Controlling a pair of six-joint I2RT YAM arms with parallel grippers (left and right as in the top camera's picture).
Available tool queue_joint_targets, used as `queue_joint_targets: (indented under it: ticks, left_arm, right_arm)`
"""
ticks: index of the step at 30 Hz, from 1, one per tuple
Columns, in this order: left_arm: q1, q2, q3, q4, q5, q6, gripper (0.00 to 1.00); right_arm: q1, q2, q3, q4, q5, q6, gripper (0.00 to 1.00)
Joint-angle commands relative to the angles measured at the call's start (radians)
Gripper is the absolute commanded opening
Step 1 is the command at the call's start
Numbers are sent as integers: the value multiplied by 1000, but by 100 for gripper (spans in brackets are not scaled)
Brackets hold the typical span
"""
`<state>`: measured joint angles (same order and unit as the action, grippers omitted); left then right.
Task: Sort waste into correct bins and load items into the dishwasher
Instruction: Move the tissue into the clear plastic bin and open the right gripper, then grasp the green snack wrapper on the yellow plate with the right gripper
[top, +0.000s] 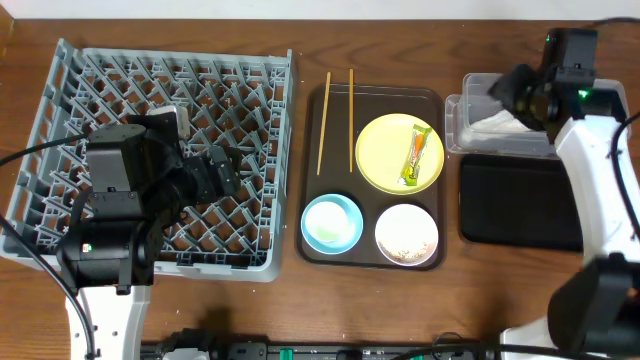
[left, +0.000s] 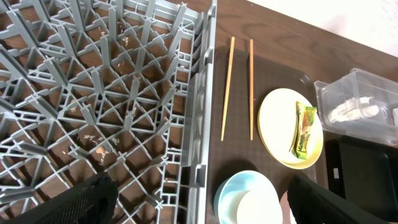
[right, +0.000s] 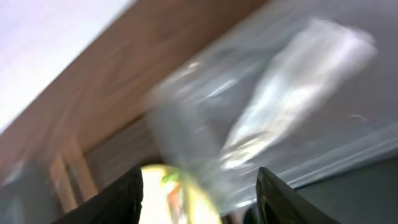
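Observation:
The grey dish rack (top: 282, 150) fills the left; it also shows in the left wrist view (left: 202, 93). My left gripper (top: 215, 175) (left: 199, 208) is open and empty over the rack's right edge. Two chopsticks (top: 324, 120) (left: 227, 87), a yellow plate (top: 385, 150) (left: 277, 118) bearing the green-and-yellow wrapper (top: 416, 155) (left: 303, 127), a light-blue bowl (top: 331, 222) (left: 239, 186) and a white bowl (top: 407, 233) with food scraps sit right of it. The white napkin (top: 500, 125) (left: 351, 111) lies in the clear tub (top: 455, 110). My right gripper (top: 515, 90) (right: 199, 193) is open and empty above the tub. I cannot make out the white cup.
The dishes sit on a dark-brown serving tray (top: 312, 160) between rack and bins. The shallow black tray (top: 520, 200) (left: 367, 168) lies just in front of the clear tub. The right wrist view is motion-blurred. Bare wooden table surrounds everything.

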<state>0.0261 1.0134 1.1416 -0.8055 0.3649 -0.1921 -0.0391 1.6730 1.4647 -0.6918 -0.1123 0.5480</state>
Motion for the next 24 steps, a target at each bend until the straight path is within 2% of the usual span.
queue_joint_targets:
  ticks: [1, 6, 9, 13, 17, 21, 24]
  left_arm:
    - [3, -2, 16, -2, 12, -12, 92]
    - [3, -2, 16, -2, 12, -12, 92]
    - [3, -2, 16, -2, 12, -12, 92]
    - [3, -2, 16, -2, 12, -12, 92]
    - [3, -2, 16, -2, 12, -12, 92]
    - [3, -2, 16, -2, 12, -12, 92]
    - [3, -2, 16, -2, 12, -12, 92]
  right_arm:
    - [121, -48, 11, -65, -179, -317, 55]
    - [304, 20, -3, -191, 7, -319, 53]
    - [377, 95, -10, -195, 144, -240, 53]
    - [414, 200, -10, -180, 327, -69, 54]
    - [411, 298, -9, -132, 327, 17, 53]
    - [411, 388, -10, -92, 257, 40, 40]
    - [410, 407, -9, -90, 262, 50, 17]
